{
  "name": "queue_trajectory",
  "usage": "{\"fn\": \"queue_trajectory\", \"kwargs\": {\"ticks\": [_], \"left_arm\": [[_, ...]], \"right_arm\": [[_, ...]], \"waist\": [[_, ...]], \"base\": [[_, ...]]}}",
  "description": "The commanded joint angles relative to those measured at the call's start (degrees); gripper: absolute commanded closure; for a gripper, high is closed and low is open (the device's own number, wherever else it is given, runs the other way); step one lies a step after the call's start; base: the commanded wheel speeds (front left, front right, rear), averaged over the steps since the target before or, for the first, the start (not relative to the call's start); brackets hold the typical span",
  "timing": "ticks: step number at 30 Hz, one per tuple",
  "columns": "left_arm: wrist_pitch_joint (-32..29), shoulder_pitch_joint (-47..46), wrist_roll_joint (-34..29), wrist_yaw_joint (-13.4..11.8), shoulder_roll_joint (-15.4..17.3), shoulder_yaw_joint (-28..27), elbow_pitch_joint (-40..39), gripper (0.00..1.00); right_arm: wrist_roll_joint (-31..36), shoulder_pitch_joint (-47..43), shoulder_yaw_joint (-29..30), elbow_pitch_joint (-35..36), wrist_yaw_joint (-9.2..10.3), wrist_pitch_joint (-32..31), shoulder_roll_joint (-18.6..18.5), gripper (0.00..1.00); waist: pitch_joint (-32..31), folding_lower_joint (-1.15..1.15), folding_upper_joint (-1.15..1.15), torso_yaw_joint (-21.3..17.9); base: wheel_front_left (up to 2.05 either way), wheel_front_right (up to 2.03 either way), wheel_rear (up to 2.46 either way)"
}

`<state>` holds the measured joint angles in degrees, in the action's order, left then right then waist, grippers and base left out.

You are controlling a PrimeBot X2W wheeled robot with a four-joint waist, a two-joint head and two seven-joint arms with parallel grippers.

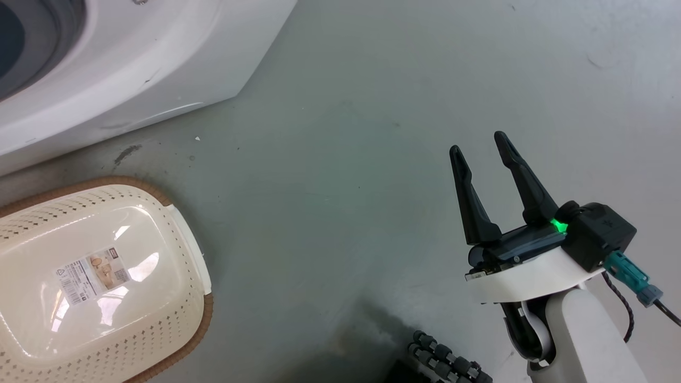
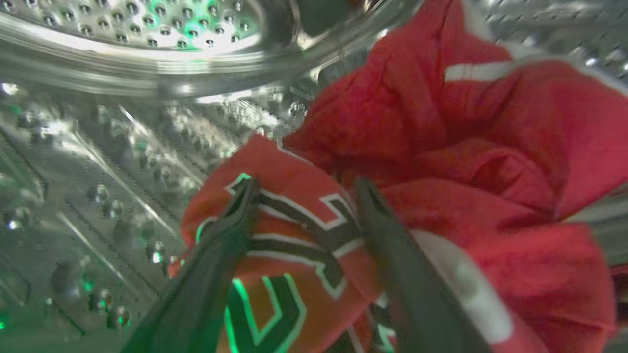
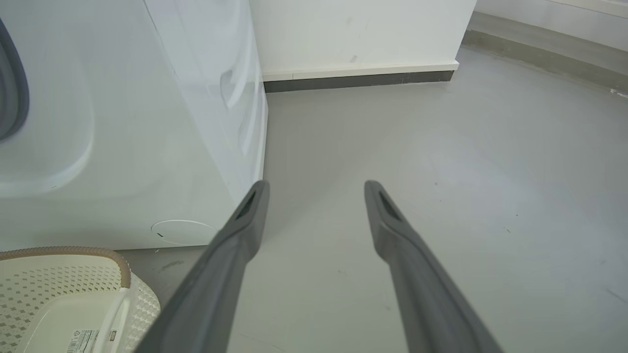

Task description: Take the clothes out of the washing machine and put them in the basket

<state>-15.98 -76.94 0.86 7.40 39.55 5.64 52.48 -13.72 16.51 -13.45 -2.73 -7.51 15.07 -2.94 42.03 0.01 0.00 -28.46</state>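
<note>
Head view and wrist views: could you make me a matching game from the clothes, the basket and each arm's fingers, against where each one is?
1 clothes
2 basket
3 left fingers
4 right fingers

A spread over bare floor
B heaped in the steel drum
C on the floor, label inside
D spread, straddling a fold of the clothes

Pairs: 1-B, 2-C, 3-D, 4-A
</note>
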Motion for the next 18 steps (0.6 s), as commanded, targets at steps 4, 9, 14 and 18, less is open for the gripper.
{"fn": "queue_trajectory", "kwargs": {"ticks": [4,9,14,18], "left_arm": [[-7.9,-2.0,4.1,0.1,0.6,4.6,-0.4,0.0],[-16.1,-2.3,8.4,0.0,2.0,8.7,-2.7,0.0],[-21.2,-1.3,10.6,0.0,3.8,9.6,-5.3,0.81],[-23.3,0.1,12.0,-0.7,4.2,8.8,-7.4,1.0]], "right_arm": [[-0.3,1.2,-0.5,0.0,0.04,0.1,0.1,0.0],[-1.0,1.4,-1.0,-0.2,0.04,0.1,0.1,0.0],[-1.5,1.6,-1.5,0.0,0.04,0.1,0.1,0.0],[-2.1,1.6,-1.4,1.3,0.04,0.1,0.1,0.0]], "waist": [[0.7,-0.01,0.0,0.0],[1.2,-0.01,0.0,0.0],[1.4,-0.01,0.0,-0.5],[1.4,-0.01,0.0,-0.8]], "base": [[0.0,0.0,0.0],[0.0,0.0,0.0],[0.0,0.0,0.0],[0.0,0.0,0.0]]}}
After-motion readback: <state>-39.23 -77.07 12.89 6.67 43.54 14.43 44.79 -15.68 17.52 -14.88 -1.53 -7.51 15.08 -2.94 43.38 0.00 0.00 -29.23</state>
